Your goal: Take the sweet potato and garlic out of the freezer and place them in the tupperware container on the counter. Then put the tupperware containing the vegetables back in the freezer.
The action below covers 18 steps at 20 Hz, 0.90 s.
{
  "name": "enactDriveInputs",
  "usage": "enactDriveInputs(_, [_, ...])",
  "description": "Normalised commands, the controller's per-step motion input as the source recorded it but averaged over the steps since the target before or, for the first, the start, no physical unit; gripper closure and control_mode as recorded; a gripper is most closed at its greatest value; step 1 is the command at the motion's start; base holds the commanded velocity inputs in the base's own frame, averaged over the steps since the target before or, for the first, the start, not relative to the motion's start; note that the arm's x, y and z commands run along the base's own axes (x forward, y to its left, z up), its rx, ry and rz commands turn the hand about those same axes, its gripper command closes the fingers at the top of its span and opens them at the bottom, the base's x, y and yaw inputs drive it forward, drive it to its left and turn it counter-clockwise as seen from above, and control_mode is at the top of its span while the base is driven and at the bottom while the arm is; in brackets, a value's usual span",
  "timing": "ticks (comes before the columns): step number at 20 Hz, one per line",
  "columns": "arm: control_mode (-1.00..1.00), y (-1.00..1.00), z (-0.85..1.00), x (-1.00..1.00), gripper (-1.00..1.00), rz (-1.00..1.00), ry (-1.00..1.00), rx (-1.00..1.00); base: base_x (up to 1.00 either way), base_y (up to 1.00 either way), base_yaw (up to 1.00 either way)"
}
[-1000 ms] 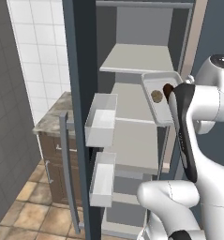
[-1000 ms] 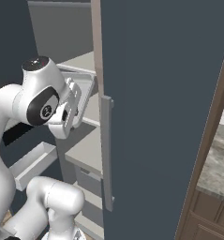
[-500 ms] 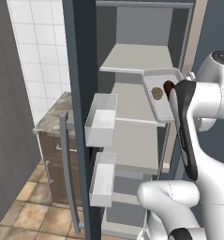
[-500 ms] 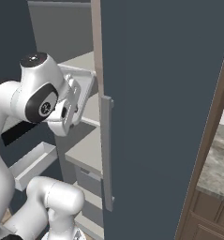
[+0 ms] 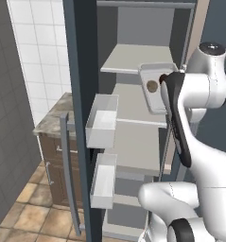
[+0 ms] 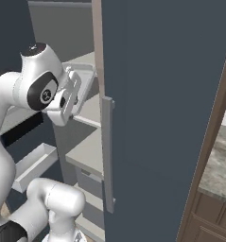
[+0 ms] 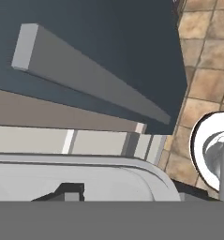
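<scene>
The tupperware container (image 5: 152,90) hangs tilted in front of the open freezer's (image 5: 83,56) middle shelf (image 5: 133,104), and my gripper (image 6: 72,94) is shut on its near rim. Inside it lies the garlic (image 5: 152,86), a small olive-tan lump. The sweet potato is partly hidden behind my hand and forearm. From the right, the tupperware container (image 6: 83,85) stands on edge beside the hand, close to the freezer's side wall. In the hand view, the container's pale rim (image 7: 108,166) runs along the bottom with one dark fingertip (image 7: 69,191) against it.
Two white door bins (image 5: 102,120) (image 5: 104,179) and a long grey bar handle (image 5: 69,175) sit on the open door at the left. The counter (image 5: 55,118) lies behind that door. A closed dark door (image 6: 166,94) with a handle (image 6: 107,146) is close on the right.
The hand and the container have edged slightly upward at the shelf; the grip has not changed.
</scene>
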Motion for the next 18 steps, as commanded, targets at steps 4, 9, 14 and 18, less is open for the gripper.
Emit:
enactDriveInputs(4, [-1.0, 0.11, 0.03, 0.53, 1.0, 0.0, 0.0, 0.01, 0.0, 0.0, 0.0])
enactDriveInputs(9, [-1.0, 0.0, 0.18, 0.52, 1.0, 0.0, 0.02, 0.05, 0.0, 0.0, 0.0])
enactDriveInputs(14, [-1.0, 0.0, 0.2, 0.33, 1.0, 0.0, 0.06, 0.06, 0.0, 0.0, 0.0])
enactDriveInputs(18, [-1.0, 0.01, 0.01, 0.29, 1.0, 0.0, -0.03, 0.0, 0.0, 0.0, 0.0])
